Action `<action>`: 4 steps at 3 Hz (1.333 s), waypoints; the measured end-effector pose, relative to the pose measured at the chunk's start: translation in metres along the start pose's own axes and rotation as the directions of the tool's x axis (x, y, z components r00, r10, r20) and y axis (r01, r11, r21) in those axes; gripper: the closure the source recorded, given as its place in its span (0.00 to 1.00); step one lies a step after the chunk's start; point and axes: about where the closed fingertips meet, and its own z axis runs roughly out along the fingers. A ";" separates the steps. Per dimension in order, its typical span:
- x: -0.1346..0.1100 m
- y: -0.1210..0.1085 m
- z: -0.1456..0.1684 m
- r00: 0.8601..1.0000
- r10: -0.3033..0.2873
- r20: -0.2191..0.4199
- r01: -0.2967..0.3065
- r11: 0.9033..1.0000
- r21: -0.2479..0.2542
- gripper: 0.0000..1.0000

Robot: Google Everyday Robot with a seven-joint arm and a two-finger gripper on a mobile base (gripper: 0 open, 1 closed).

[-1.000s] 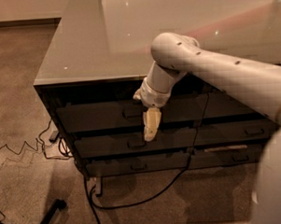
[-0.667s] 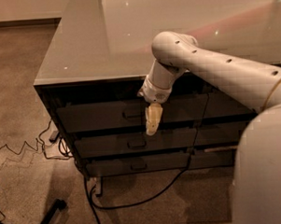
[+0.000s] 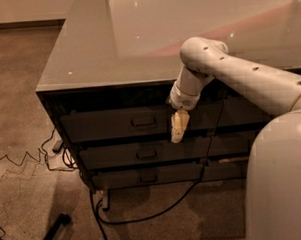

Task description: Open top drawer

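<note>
One worktop [image 3: 88, 59]; three drawer fronts [image 3: 117, 156] bearing pulls, top drawer [image 3: 105, 125] included; one pincer [image 3: 177, 133] below the worktop's front edge

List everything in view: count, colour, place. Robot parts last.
cabinet top: one, glossy grey, upper frame
top drawer: one, dark grey, directly under the cabinet top
metal pull: one, dark, top drawer's centre
middle drawer: one, grey, below the top drawer
bottom drawer: one, grey, lowest
thick cable: one, black, floor before the cabinet
carpet: brown, left
arm: one, white, from the right
gripper: one, beige, pointing down, right of the metal pull
</note>
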 end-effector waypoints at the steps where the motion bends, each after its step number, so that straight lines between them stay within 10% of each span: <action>1: 0.023 0.003 0.009 0.998 0.062 -0.025 -0.063 0.998 -0.009 0.00; 3: 0.013 -0.015 0.011 0.999 0.033 -0.005 -0.033 0.999 0.005 0.00; 4: 0.011 -0.016 0.013 1.000 0.018 -0.011 -0.018 1.000 0.003 0.19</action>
